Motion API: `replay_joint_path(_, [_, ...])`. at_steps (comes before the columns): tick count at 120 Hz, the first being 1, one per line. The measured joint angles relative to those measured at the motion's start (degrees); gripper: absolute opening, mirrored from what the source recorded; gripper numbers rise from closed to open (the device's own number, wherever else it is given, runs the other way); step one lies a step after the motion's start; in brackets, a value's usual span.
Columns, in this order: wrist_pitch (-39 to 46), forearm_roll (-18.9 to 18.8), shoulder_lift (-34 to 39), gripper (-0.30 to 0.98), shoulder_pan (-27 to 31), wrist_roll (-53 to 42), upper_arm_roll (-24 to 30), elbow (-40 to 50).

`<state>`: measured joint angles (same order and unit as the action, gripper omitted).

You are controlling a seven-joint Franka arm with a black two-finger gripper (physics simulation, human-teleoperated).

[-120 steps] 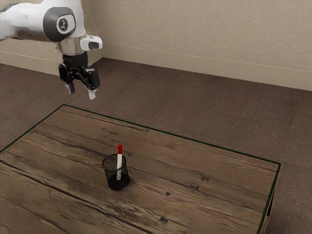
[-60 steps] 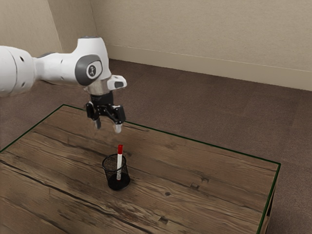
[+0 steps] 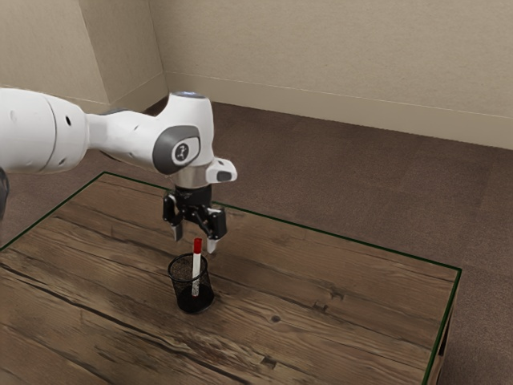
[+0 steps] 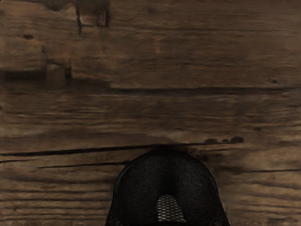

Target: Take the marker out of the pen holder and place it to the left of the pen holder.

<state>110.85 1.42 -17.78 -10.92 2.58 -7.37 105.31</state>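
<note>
- The marker [image 3: 196, 265] stands in the holder [image 3: 192, 302], almost upright, with its red cap [image 3: 198, 246] above the rim. The holder is on the bench [image 3: 321, 273].
- The tool [image 3: 195, 243] points down over the holder, and its 2 fingers [image 3: 212, 244] are apart. I see nothing clamped by them.
- In the exterior view, the cap appears between the 2 fingertips, with a gap at each side. How well they agree in depth, I cannot tell from this 1 side.
- The long axis of the marker goes up towards the tool, nearly the same line as the fingers. So the coming move should be mostly a straight descent, 1 finger on each side of the cap, and then the closing.
- If the tool is a little off this line, 1 fingertip could press on the cap or hit the rim and tip the holder.
- After the grip, the lift should follow the same axis, until the lower end is above the rim. Only then the marker should travel to the left of the holder.
</note>
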Motion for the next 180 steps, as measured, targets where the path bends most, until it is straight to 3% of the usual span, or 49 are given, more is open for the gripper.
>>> replay_joint_path(54, [0.4, -1.0, 1.7, 0.66, -1.7, 3.5, 0.2, 3.1])
replay_joint_path(111, [0.4, -2.2, 2.7, 0.02, -2.0, 5.6, 0.2, 2.8])
replay_joint_path(148, [0.3, -3.0, 4.5, -0.07, -1.9, 6.8, 0.0, 3.5])
replay_joint_path(180, [-1.1, -5.9, 17.1, -0.1, -2.9, 7.8, -3.1, 7.3])
